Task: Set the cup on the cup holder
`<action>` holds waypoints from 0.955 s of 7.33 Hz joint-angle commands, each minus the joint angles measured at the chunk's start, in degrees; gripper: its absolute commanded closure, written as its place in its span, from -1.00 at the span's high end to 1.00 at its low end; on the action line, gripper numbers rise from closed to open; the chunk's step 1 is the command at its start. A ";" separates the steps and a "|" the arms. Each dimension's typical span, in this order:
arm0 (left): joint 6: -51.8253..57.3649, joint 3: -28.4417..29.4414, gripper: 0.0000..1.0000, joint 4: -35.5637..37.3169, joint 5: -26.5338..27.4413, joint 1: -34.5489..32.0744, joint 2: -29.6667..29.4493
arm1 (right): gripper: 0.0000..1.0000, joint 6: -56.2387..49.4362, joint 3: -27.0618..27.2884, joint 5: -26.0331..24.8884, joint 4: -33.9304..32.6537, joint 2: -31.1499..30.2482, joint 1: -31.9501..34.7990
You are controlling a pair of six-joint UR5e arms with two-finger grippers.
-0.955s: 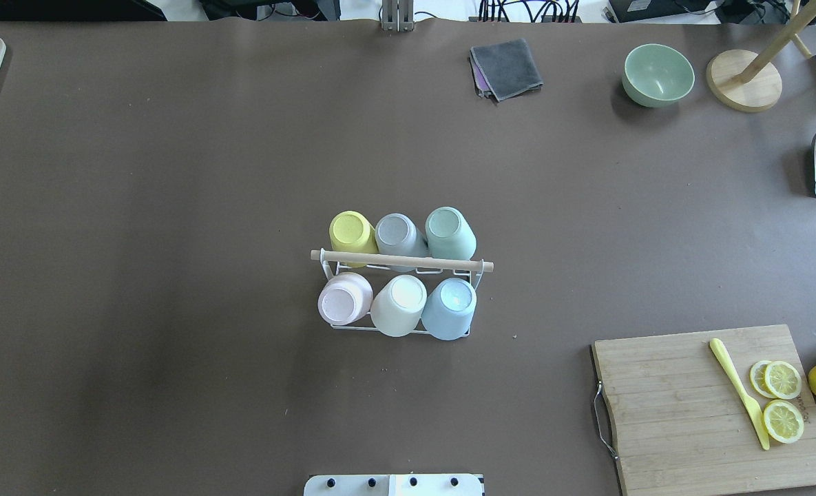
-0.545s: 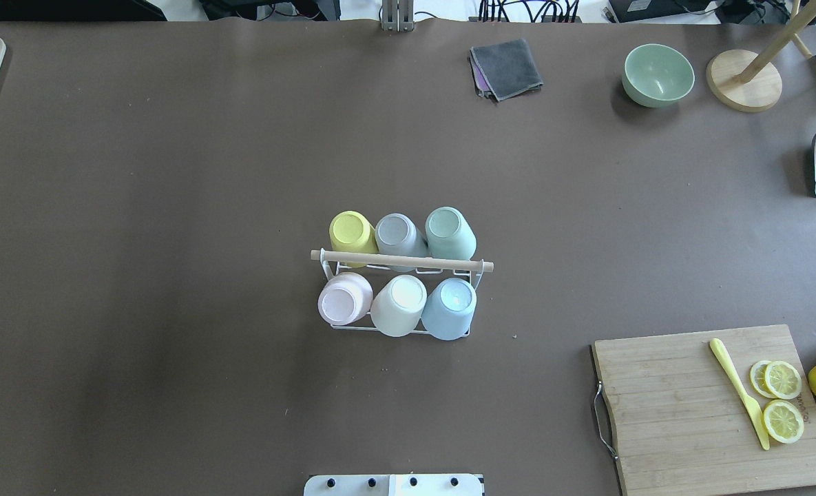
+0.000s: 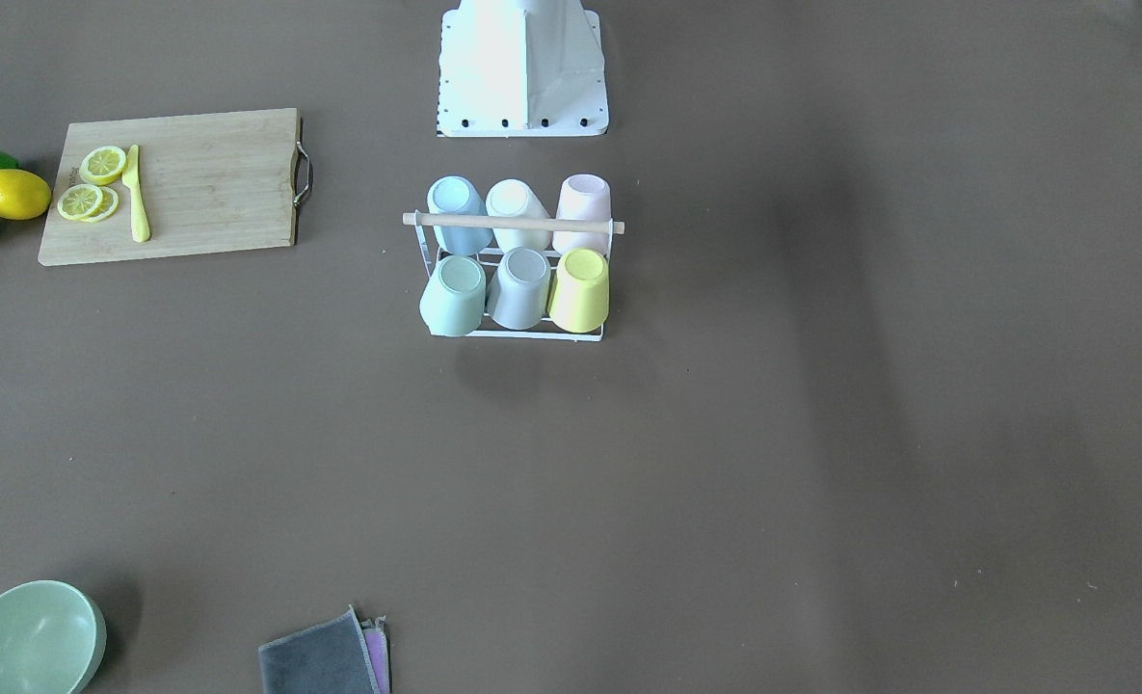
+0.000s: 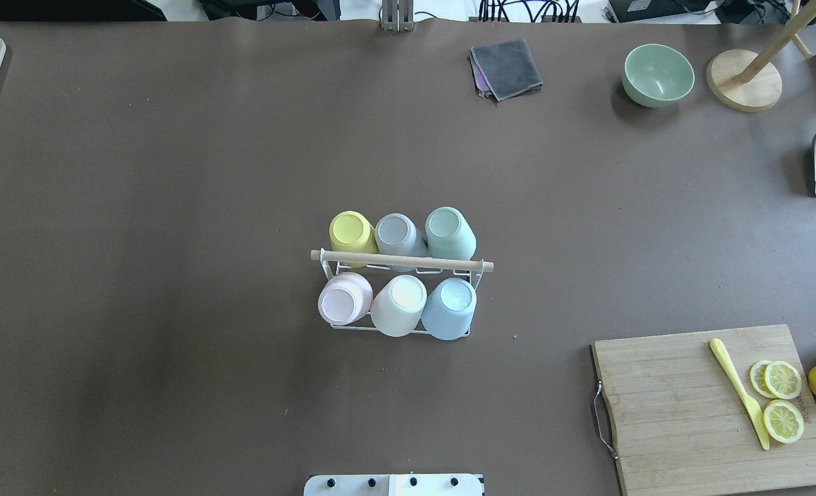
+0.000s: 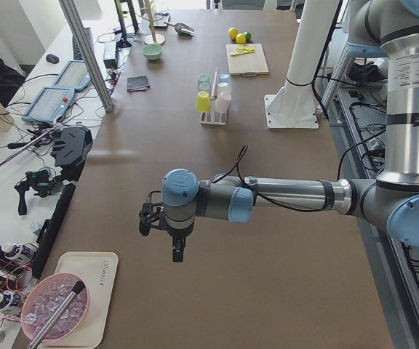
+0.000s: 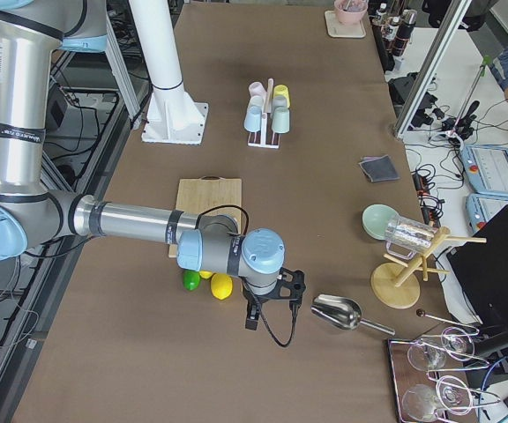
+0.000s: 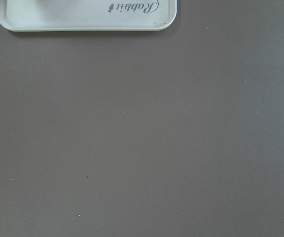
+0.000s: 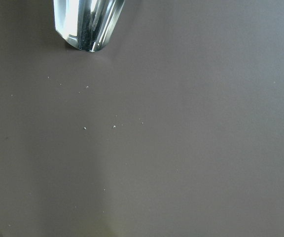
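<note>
Six pastel plastic cups (image 4: pixel 398 314) sit upturned on the small white wire cup holder (image 4: pixel 402 262) in the middle of the brown table (image 4: pixel 173 207); the left gripper (image 5: pixel 177 254) and right gripper (image 6: pixel 251 319) hang well away from it, their spread impossible to tell; a careless reach risks toppling the full rack.

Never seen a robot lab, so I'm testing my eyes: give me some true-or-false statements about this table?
The cup holder carries six upside-down cups. True.
The yellow cup is in the row nearest the robot's base. False: it is in the far row.
The left gripper holds a cup. False: it hangs over bare table, far from the cup holder, with no cup.
Lemon slices lie on the cutting board beside a yellow knife. True.
The green bowl stands on the cutting board. False: it stands on the table, far from it.
</note>
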 commanded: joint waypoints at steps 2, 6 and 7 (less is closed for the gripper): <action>0.01 0.09 0.96 0.00 0.00 0.00 0.00 | 1.00 0.00 -0.17 -0.03 0.00 -0.30 0.00; 0.01 0.17 0.96 0.00 0.00 0.18 -0.78 | 1.00 0.09 -0.17 -0.03 0.00 -0.22 0.00; 0.01 0.26 0.96 0.00 0.09 0.18 -0.88 | 1.00 0.09 -0.17 -0.03 0.00 -0.22 0.00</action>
